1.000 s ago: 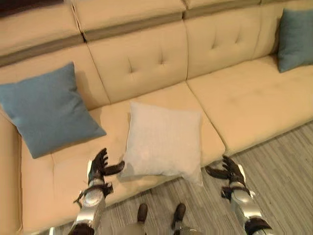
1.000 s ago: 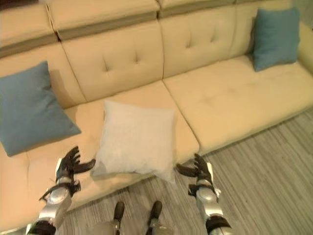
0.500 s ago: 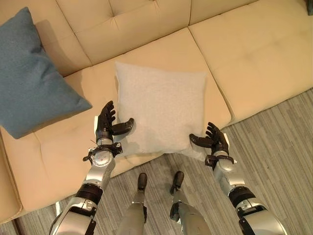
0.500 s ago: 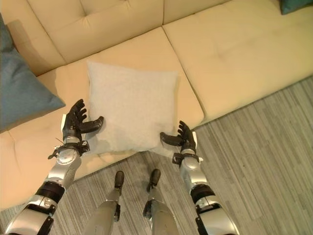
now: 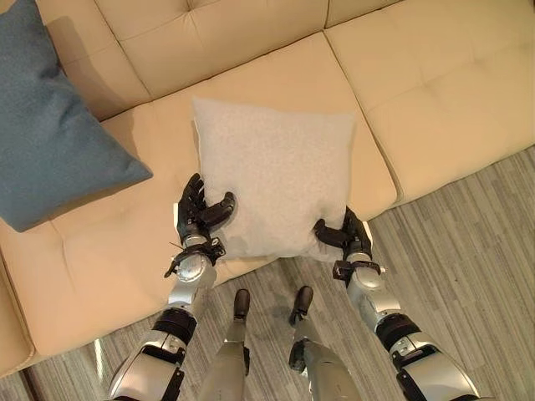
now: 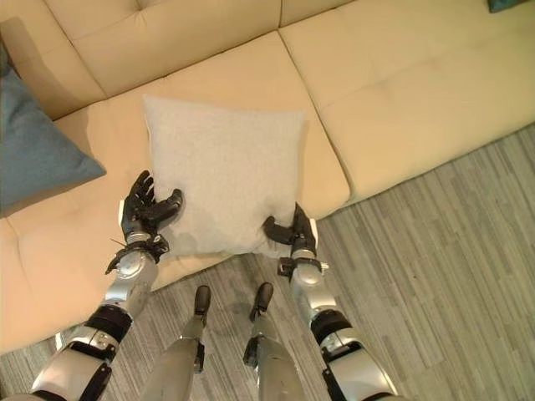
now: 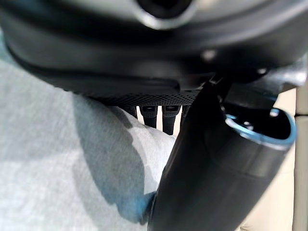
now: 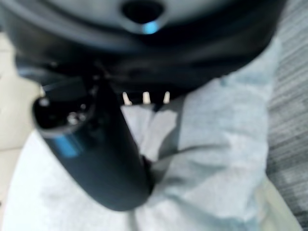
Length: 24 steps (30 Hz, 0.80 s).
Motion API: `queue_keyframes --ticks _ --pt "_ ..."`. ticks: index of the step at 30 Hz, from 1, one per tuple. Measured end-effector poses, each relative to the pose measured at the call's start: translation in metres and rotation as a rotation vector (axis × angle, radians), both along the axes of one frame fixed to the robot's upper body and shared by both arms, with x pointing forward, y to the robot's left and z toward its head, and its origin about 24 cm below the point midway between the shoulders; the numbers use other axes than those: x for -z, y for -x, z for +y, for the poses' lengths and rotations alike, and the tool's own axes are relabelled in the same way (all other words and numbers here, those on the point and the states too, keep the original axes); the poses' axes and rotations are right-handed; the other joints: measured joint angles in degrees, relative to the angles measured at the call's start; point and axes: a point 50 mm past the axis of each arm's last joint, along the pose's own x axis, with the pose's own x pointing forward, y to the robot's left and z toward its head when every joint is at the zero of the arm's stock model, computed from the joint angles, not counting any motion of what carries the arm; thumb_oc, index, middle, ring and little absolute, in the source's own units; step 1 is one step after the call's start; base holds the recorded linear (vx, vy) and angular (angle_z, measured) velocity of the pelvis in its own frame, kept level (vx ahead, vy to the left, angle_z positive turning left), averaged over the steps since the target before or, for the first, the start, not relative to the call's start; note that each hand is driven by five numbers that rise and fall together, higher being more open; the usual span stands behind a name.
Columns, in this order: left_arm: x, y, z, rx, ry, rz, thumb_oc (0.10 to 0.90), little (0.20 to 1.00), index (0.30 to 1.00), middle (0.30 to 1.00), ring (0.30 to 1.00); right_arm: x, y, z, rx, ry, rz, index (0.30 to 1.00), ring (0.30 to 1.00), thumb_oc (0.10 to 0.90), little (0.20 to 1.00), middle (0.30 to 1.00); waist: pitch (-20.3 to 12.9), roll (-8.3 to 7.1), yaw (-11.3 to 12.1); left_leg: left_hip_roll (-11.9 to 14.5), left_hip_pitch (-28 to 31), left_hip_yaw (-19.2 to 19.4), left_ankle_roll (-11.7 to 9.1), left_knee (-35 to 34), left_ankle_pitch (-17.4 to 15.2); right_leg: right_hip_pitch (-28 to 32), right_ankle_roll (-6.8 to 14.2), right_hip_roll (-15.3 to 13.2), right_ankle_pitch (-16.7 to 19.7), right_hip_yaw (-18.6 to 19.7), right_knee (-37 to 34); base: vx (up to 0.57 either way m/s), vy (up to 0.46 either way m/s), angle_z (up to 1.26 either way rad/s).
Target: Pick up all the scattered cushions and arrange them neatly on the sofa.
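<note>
Pale grey square cushion [image 5: 273,180] flat on sofa [image 5: 435,100], front edge overhanging. Left hand [image 5: 197,219] at 8 o'clock and right hand [image 5: 347,237] at 5 o'clock rest open against its near corners.

The sofa [image 5: 435,92] is a warm tan-beige, plain, with tufted dimples in its back panels. The cushion [image 5: 272,180] lying on its seat is pale grey-white with a fine, even weave and no printed pattern. A second cushion [image 5: 50,134] at the sofa's left end is muted teal-blue, also plain. The floor [image 5: 493,276] is grey, streaked in narrow plank-like stripes. The left hand [image 5: 197,219] and right hand [image 5: 349,241] are black; the arms behind them are silver-grey with dark bands. A small teal corner [image 6: 507,4] at the far right edge is probably another cushion.
</note>
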Motion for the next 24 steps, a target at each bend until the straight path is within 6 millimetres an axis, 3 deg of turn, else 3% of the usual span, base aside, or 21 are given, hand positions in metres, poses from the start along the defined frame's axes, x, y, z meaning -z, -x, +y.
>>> queue_keyframes --ticks 6,14,20,24 --pt "0.013 0.009 0.01 -0.029 0.015 0.042 0.4 0.3 0.3 0.3 0.3 -0.004 0.009 -0.007 0.008 -0.034 -0.043 0.3 0.3 0.4 0.3 0.3 0.0 0.0 -0.22 -0.01 2.06 0.4 0.0 -0.29 0.0 1.75 -0.01 -0.01 0.0 0.57 0.0 0.01 -0.01 -0.02" --pt "0.041 0.037 0.017 -0.031 0.062 0.134 0.4 0.3 0.3 0.3 0.3 -0.005 0.022 -0.008 -0.024 -0.046 -0.074 0.3 0.3 0.4 0.3 0.3 -0.02 0.02 -1.17 -0.01 5.75 1.28 0.0 -0.72 0.0 4.94 0.11 -0.04 -0.09 1.25 -0.01 0.05 -0.027 -0.04" --pt "0.064 0.085 0.019 0.0 0.159 0.192 0.4 0.3 0.3 0.3 0.3 0.018 0.07 -0.024 -0.054 -0.055 -0.027 0.3 0.3 0.4 0.3 0.3 -0.11 0.37 -1.39 0.13 11.43 1.53 -0.27 -0.77 -0.31 10.83 1.5 0.0 -1.22 1.28 -0.06 0.08 -0.06 0.02" --pt "0.073 0.099 0.018 0.043 0.156 0.221 0.4 0.3 0.3 0.3 0.3 0.024 0.086 -0.035 -0.054 -0.03 -0.002 0.3 0.3 0.4 0.3 0.3 -1.09 1.94 -1.49 0.36 13.48 1.54 -0.2 -0.82 -1.29 12.85 1.93 0.12 -1.88 1.35 -0.06 0.05 -0.091 0.0"
